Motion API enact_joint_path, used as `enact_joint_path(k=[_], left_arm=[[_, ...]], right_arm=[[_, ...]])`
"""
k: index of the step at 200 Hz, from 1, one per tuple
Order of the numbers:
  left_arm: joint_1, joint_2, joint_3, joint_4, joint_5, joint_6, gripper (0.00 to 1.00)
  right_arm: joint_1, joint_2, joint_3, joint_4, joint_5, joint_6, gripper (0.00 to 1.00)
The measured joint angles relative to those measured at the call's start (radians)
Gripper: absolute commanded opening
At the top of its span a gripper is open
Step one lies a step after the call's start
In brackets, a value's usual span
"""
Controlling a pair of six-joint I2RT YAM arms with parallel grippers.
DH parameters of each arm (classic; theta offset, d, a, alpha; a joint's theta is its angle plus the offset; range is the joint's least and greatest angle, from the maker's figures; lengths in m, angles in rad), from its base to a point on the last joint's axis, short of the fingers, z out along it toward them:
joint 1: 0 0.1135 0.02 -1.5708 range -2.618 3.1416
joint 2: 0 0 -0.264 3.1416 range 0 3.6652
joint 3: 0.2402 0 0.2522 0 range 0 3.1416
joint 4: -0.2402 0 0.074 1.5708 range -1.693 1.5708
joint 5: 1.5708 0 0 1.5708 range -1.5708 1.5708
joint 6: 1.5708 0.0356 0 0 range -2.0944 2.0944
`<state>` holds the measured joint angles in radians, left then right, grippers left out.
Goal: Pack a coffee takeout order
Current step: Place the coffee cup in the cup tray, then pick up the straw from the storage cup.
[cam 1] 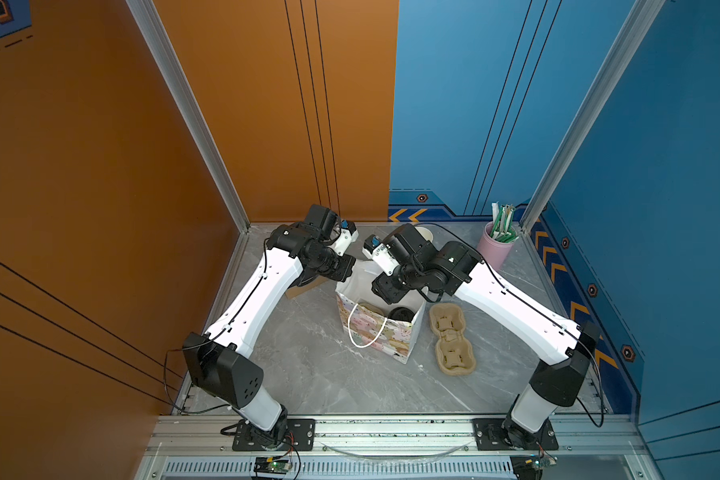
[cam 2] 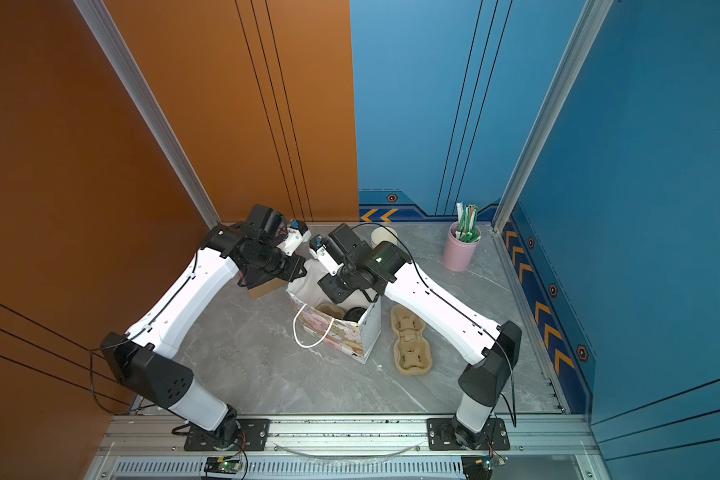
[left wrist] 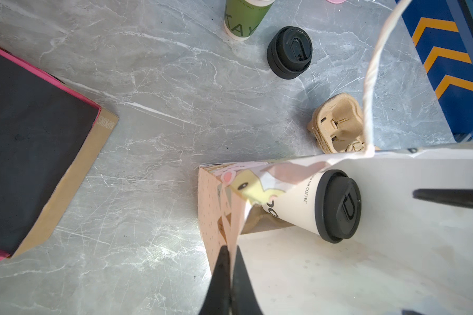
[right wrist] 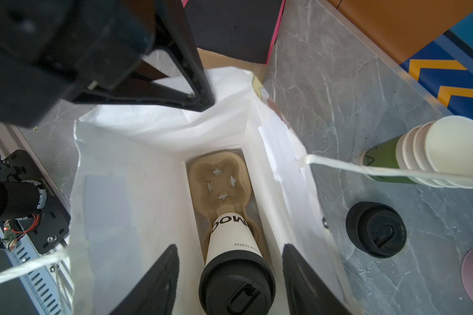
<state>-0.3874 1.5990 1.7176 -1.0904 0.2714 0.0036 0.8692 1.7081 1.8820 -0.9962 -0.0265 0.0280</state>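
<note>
The patterned paper bag [cam 1: 381, 332] [cam 2: 341, 336] stands open mid-table. Inside, the whitish cup [right wrist: 235, 240] with its black lid [right wrist: 238, 289] [left wrist: 339, 207] sits in a brown pulp carrier [right wrist: 219, 182]. My right gripper [right wrist: 229, 245] hangs in the bag's mouth, open, a finger on each side of the lid with gaps showing. The bag's rim is pinched in my left gripper [left wrist: 230, 251], which is shut. Black napkins [left wrist: 30, 147] lie in a brown box with pink ones at the edges. Wrapped straws [cam 1: 501, 220] stand in a pink holder at the back right.
Spare pulp carriers [cam 1: 452, 340] [cam 2: 410, 340] lie right of the bag. A stack of lidless cups [right wrist: 434, 152] with a green bottom cup and stacked black lids [right wrist: 376, 229] [left wrist: 289, 51] stand behind the bag. Walls close the back and both sides.
</note>
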Motion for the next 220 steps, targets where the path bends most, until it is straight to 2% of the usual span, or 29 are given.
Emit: enact_joint_path(k=[28, 40, 67, 89, 124, 173, 185, 188, 196, 220], left_arm=[[0.0, 0.0, 0.0, 0.0, -0.007, -0.001, 0.1], [0.0, 0.0, 0.0, 0.0, -0.012, -0.003, 0.16], [0.0, -0.003, 0.0, -0.002, -0.026, -0.01, 0.34], [0.001, -0.004, 0.008, -0.004, -0.034, -0.017, 0.46], [0.011, -0.01, 0.056, -0.006, -0.039, -0.027, 0.66], [0.032, -0.088, 0.114, -0.004, -0.082, -0.045, 0.84], [0.041, -0.12, 0.113, -0.003, -0.099, -0.046, 0.85], [0.043, -0.129, 0.109, 0.002, -0.104, -0.047, 0.9], [0.053, -0.155, 0.095, 0.016, -0.113, -0.049, 0.92], [0.096, -0.249, -0.007, 0.083, -0.125, -0.054, 0.98]], right_arm=[[0.0, -0.045, -0.022, 0.048, -0.018, 0.023, 0.4], [-0.004, -0.088, -0.039, 0.079, -0.023, 0.029, 0.38], [-0.034, -0.213, -0.092, 0.163, -0.018, 0.04, 0.41], [-0.097, -0.312, -0.139, 0.212, 0.024, 0.048, 0.45], [-0.317, -0.389, -0.194, 0.258, 0.114, 0.078, 0.51], [-0.662, -0.356, -0.239, 0.262, 0.178, 0.131, 0.51], [-0.716, -0.326, -0.238, 0.265, 0.185, 0.137, 0.5], [-0.727, -0.318, -0.237, 0.265, 0.185, 0.138, 0.5], [-0.755, -0.293, -0.237, 0.265, 0.186, 0.138, 0.49], [-0.813, -0.193, -0.223, 0.264, 0.183, 0.147, 0.47]])
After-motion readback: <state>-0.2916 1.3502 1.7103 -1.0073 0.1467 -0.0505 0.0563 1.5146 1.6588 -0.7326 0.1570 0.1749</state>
